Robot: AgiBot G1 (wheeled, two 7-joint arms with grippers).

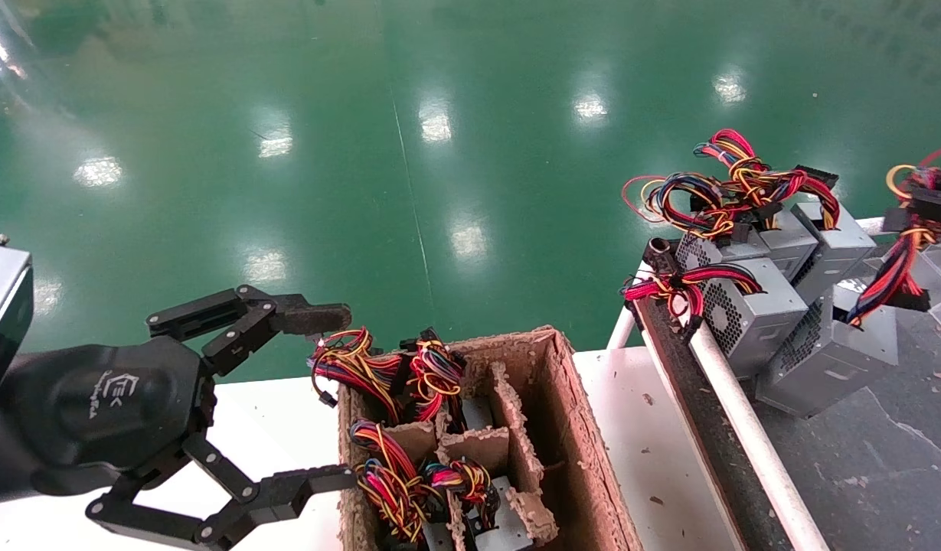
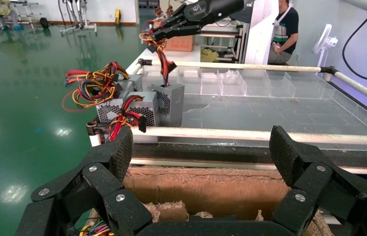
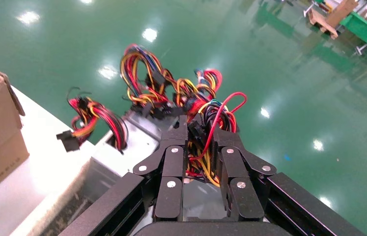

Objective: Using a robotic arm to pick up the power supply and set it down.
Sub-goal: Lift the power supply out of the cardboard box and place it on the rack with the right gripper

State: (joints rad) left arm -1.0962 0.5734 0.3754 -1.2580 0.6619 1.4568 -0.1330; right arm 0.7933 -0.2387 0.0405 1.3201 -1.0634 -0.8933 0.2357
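Observation:
My right gripper [image 3: 200,130] is shut on the loose red-yellow-blue-black wire bundle [image 3: 206,110] of the power supply. In the head view this gripper [image 1: 926,203] is at the far right edge. The wires run down from it to the grey perforated power supply [image 1: 826,352], which leans tilted against other units. In the left wrist view the same gripper [image 2: 164,32] holds the wires above the power supply [image 2: 169,103]; I cannot tell whether its base touches the table. My left gripper [image 1: 341,396] stands open and holds nothing beside the cardboard box [image 1: 585,428]. Its fingers [image 2: 117,152] frame the box wall.
The cardboard box has torn dividers and holds several wired units [image 1: 409,474]. Four other grey units [image 1: 746,314] crowd the grey table's [image 1: 883,459] far-left corner behind a white rail [image 1: 738,428]. A white table [image 1: 654,459] lies under the box. A person [image 2: 285,29] sits far off.

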